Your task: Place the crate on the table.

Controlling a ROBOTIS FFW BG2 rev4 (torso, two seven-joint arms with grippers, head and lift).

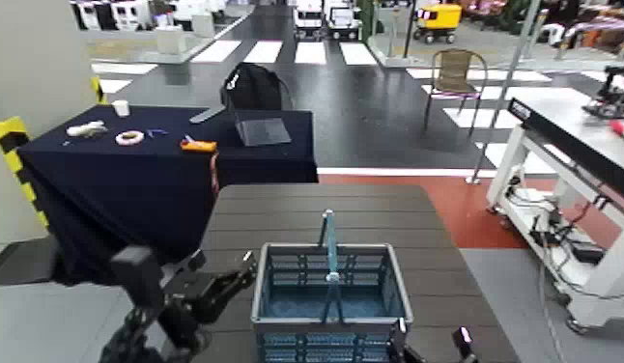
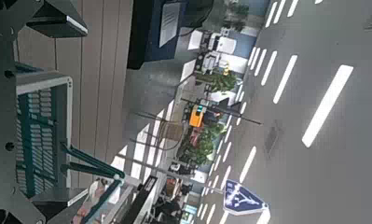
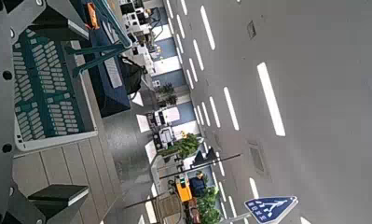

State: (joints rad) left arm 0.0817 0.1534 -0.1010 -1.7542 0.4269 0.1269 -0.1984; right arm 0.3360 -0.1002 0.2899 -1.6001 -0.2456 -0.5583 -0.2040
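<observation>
The blue-grey lattice crate (image 1: 330, 304) with its teal upright handle (image 1: 327, 253) sits on the near part of the dark brown slatted table (image 1: 316, 208). My left gripper (image 1: 234, 280) is open at the crate's left side, close to its rim. In the left wrist view the crate (image 2: 34, 126) lies between its spread fingers (image 2: 67, 21). My right gripper (image 1: 430, 340) is open low at the crate's near right corner. In the right wrist view the crate (image 3: 48, 93) shows between its spread fingers (image 3: 58, 198). I cannot tell whether either gripper touches the crate.
A navy-cloth table (image 1: 132, 183) stands behind on the left with a laptop (image 1: 261, 130), a tape roll (image 1: 129, 138) and an orange tool (image 1: 198, 146). A white-framed workbench (image 1: 577, 164) stands at the right. A chair (image 1: 456, 77) is farther back.
</observation>
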